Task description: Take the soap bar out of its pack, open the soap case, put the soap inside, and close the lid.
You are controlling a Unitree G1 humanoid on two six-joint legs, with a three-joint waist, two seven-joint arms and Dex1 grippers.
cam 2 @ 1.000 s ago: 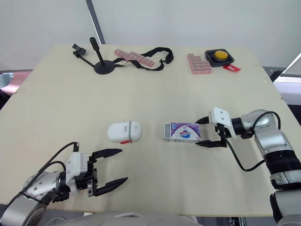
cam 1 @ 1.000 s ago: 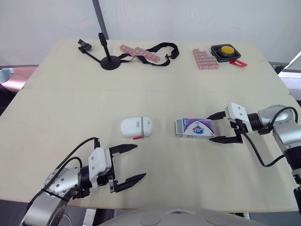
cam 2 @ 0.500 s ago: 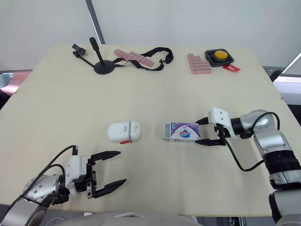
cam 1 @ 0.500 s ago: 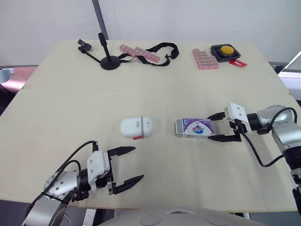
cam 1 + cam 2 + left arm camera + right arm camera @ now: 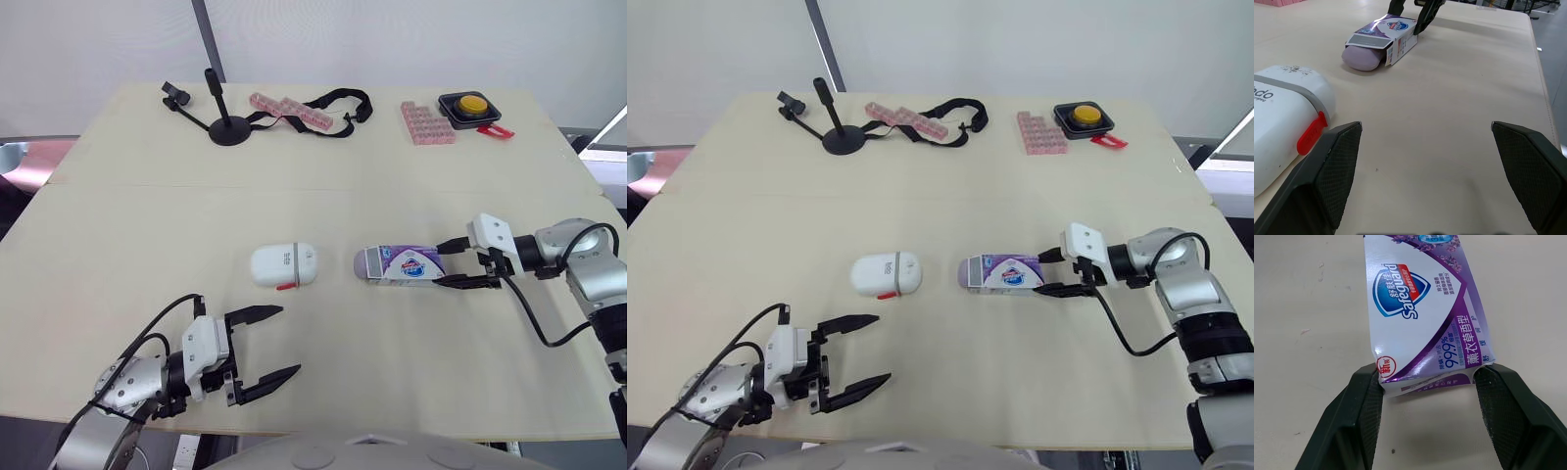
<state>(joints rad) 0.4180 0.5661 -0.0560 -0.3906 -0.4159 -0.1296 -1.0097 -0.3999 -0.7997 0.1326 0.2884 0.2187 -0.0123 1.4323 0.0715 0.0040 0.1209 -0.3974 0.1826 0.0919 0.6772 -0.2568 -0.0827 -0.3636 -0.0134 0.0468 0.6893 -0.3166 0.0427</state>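
Observation:
The purple and white soap pack (image 5: pixel 411 265) lies flat at the table's middle right. Its left end is open, and the lilac soap bar (image 5: pixel 366 264) pokes out there, toward the case. My right gripper (image 5: pixel 440 264) is shut on the pack's right end; in the right wrist view both fingers (image 5: pixel 1364 406) press the creased pack (image 5: pixel 1420 318). The white soap case (image 5: pixel 283 265) with a red latch lies closed a little left of the bar. My left gripper (image 5: pixel 288 341) stands open near the front edge, below the case, holding nothing. The left wrist view looks over the case (image 5: pixel 1278 112) to the soap bar (image 5: pixel 1362 57).
Along the far edge stand a black phone stand (image 5: pixel 225 122), pink pill boxes (image 5: pixel 289 111) with a black strap (image 5: pixel 338 103), a pink block (image 5: pixel 427 122) and a yellow button (image 5: pixel 470 106). Bare tabletop lies between my grippers.
My right gripper's fingers have closed on the pack's right end, and the lilac soap bar has slid part way out of the left end. The left gripper has barely moved.

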